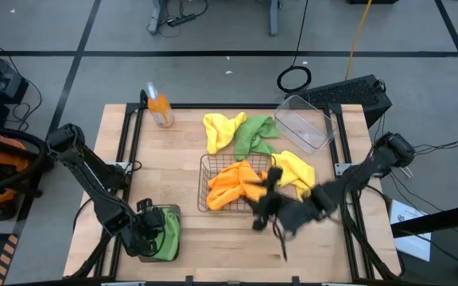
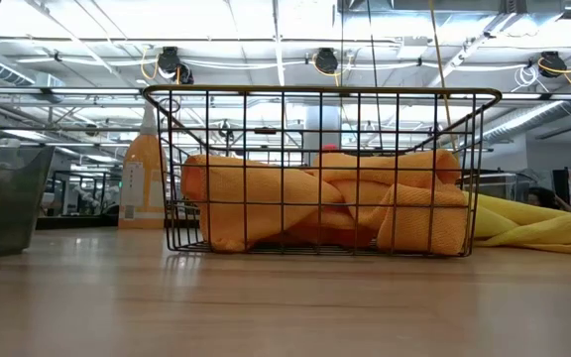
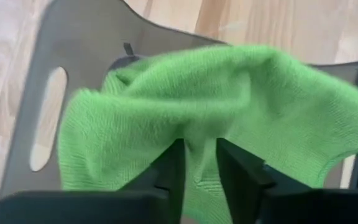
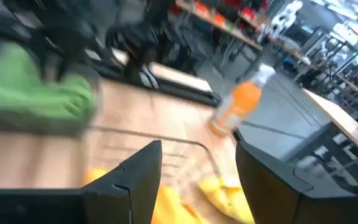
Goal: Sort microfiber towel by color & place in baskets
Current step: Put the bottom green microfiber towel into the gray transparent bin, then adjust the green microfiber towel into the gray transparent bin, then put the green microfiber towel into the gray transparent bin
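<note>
A green towel (image 3: 229,106) lies bunched in the shallow grey tray (image 1: 172,213) at the table's near left. My left gripper (image 1: 151,232) points down at it, its fingers a narrow gap apart (image 3: 201,165). Orange towels (image 2: 315,203) fill the wire-mesh basket (image 1: 205,171) at the table's middle. My right gripper (image 4: 197,168) hovers open and empty above the basket's near right corner (image 1: 265,195). Loose on the wood lie two yellow towels (image 1: 221,131) (image 1: 296,168) and a second green towel (image 1: 257,135). The clear tub (image 1: 304,123) stands at the far right. My left gripper comes at the green towel from above, slanting down, with its fingertips (image 3: 173,168) at a raised fold (image 3: 201,134) of the cloth. The towel rests in the tray. Whether the fingers touch the cloth, I cannot tell.
An orange bottle (image 1: 159,107) stands at the far left of the table. Bare wood runs along the near edge between tray and basket (image 1: 213,238). Cables and a dark case (image 1: 356,91) lie on the floor beyond the far right corner.
</note>
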`<act>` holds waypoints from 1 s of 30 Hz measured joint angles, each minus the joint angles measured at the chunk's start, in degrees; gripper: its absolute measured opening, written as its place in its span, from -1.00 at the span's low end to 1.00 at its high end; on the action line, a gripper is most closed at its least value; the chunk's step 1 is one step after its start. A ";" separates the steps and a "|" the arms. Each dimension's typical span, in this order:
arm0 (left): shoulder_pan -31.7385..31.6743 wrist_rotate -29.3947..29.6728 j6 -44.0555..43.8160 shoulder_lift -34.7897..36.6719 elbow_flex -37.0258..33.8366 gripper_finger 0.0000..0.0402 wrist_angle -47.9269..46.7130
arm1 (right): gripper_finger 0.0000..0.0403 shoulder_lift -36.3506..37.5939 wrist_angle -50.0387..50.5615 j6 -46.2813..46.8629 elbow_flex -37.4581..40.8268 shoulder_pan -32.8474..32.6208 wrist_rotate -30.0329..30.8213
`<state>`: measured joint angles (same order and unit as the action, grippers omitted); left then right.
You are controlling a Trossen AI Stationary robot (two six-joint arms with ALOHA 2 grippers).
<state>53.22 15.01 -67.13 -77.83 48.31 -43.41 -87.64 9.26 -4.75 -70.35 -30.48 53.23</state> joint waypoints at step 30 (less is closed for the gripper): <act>-17.49 38.34 51.44 14.12 0.02 0.01 17.98 | -0.01 -6.13 22.29 -27.25 -0.04 62.75 -53.59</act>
<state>35.73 53.35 -15.69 -63.70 48.34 -25.43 -93.77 31.55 -31.99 -70.39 32.27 -0.36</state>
